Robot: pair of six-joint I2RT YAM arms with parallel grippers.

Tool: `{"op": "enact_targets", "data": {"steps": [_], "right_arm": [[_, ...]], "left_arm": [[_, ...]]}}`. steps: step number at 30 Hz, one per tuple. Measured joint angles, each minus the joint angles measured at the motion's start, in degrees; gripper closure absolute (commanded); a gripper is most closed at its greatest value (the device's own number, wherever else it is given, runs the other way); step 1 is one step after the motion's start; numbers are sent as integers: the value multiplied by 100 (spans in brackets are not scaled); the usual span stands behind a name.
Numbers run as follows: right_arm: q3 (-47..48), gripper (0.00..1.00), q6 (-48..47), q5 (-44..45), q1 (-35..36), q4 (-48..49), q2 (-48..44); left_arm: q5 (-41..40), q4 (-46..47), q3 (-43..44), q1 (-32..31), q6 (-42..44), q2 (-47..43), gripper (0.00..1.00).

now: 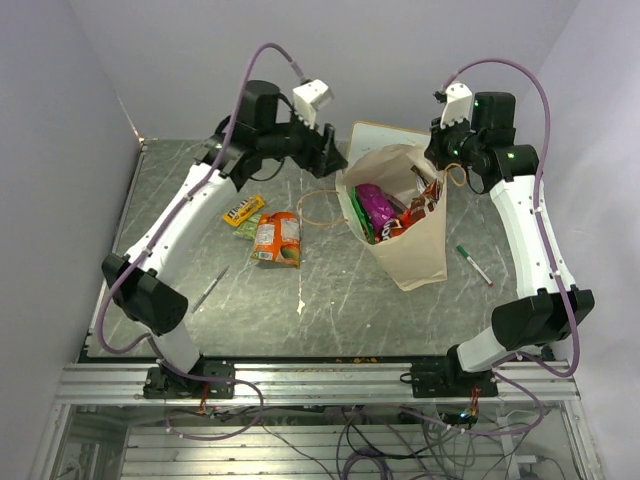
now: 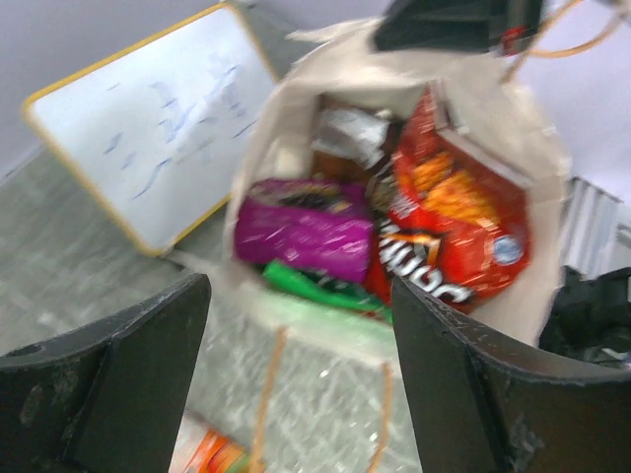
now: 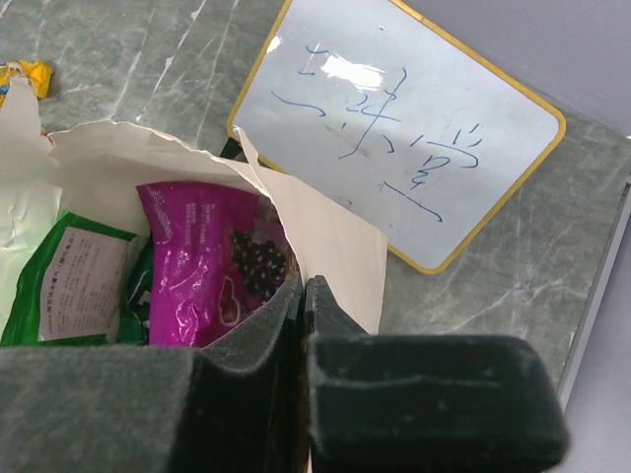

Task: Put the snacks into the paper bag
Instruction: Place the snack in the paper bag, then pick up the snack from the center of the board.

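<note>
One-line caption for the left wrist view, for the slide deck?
Left gripper open at the mouth of the paper bag, with purple packet, green packet and red packet inside; whiteboard beyond.

Left arm [image 1: 190, 215]: stretched forward from its base, forearm angled inward to the right. Left gripper [image 2: 296, 296]: jaws spread wide, fingers [image 2: 118, 374] dark and blunt. Right arm [image 1: 530, 225]: upright, wrist turned inward. Right gripper [image 3: 302, 296]: pads pressed flat together.
</note>
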Motion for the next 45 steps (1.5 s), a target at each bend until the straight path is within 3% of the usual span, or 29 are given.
{"op": "enact_targets", "data": {"steps": [4, 12, 22, 36, 45], "right_arm": [[0, 100, -39, -7, 0, 7, 2], [-35, 100, -35, -149, 0, 72, -2], [-153, 100, -13, -254, 0, 149, -70], [-273, 100, -11, -299, 0, 256, -146], [-302, 100, -11, -361, 0, 273, -149]], "left_arm": [[-155, -317, -315, 664, 299, -175, 16], [-417, -654, -2044, 1694, 599, -345, 16], [-420, -925, -3161, 1790, 1139, 101, 16], [-695, -879, -3814, 1937, 1252, 361, 20], [-697, -826, -3899, 1950, 1244, 619, 32]]}}
